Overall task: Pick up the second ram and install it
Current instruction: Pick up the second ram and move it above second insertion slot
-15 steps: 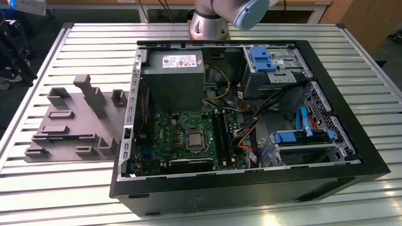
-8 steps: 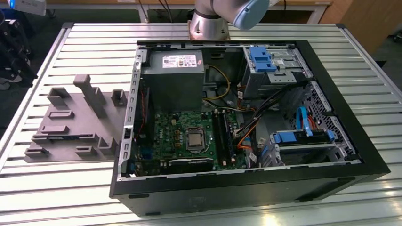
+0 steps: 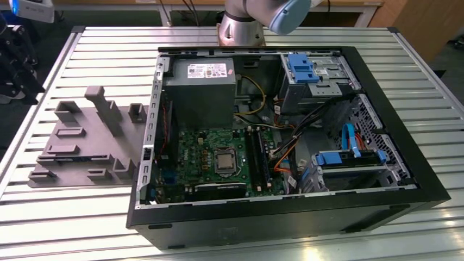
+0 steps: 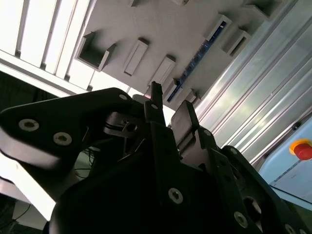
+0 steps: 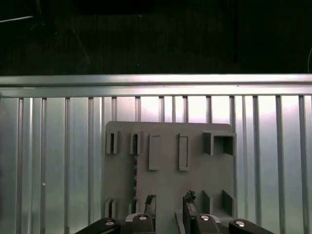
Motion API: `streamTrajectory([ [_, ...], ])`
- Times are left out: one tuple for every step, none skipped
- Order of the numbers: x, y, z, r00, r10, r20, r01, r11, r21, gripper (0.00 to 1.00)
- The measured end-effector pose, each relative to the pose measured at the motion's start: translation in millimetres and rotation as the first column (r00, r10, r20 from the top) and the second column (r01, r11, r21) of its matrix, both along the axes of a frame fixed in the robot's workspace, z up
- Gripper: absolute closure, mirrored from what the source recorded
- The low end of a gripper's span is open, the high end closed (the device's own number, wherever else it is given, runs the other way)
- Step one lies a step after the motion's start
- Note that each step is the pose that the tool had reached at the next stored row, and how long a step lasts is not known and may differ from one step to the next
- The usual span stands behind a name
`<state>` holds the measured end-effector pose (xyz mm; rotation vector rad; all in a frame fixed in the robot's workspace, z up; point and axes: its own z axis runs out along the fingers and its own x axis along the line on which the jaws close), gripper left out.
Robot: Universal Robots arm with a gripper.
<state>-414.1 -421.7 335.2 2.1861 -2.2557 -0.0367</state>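
Ribbed metal table [image 3: 65,217], grey fixture [image 3: 80,136], spread gripper [image 5: 169,201]

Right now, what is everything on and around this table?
table: one, silver slats, under everything
computer case: one, black, open, on the table
circuit board: one, green, inside the case
power box: one, grey, inside the case
drive brackets: two, blue, inside the case
holder tray: one, grey, on the table at the exterior view's left of the case
memory stick: one, blue-green, on edge in the tray
robot arm: one, grey and blue, behind the case
gripper: one, black, open, empty, over the tray
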Motion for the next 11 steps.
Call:
streamTrajectory([
  [0.0,-1.1,-1.0,1.0000,-0.005,-0.0001,0.005,1.0000,-0.0001,0.65],
  [0.0,-2.4,-2.2,1.0000,-0.009,-0.0002,0.009,1.0000,-0.0001,0.65],
  [0.0,-4.0,-3.5,0.9999,-0.011,0.0000,0.011,0.9999,0.0000,0.65],
  [0.0,-5.3,-4.9,0.9999,-0.013,0.0001,0.013,0.9999,0.0001,0.65],
  [0.1,-6.1,-6.3,0.9999,-0.013,0.0003,0.013,0.9999,0.0003,0.65],
  [0.0,-6.4,-7.3,0.9999,-0.015,0.0002,0.015,0.9999,0.0001,0.65],
  [-0.1,-6.6,-8.4,0.9999,-0.016,0.0000,0.016,0.9999,0.0000,0.65],
  [-0.1,-6.7,-9.8,0.9998,-0.019,0.0000,0.019,0.9998,0.0001,0.65],
  [-0.1,-6.9,-11.2,0.9998,-0.022,0.0000,0.022,0.9998,0.0000,0.65],
  [0.0,-7.1,-12.5,0.9997,-0.024,-0.0001,0.024,0.9997,0.0000,0.65],
  [0.0,-7.4,-14.0,0.9996,-0.027,-0.0001,0.027,0.9996,0.0000,0.65],
])
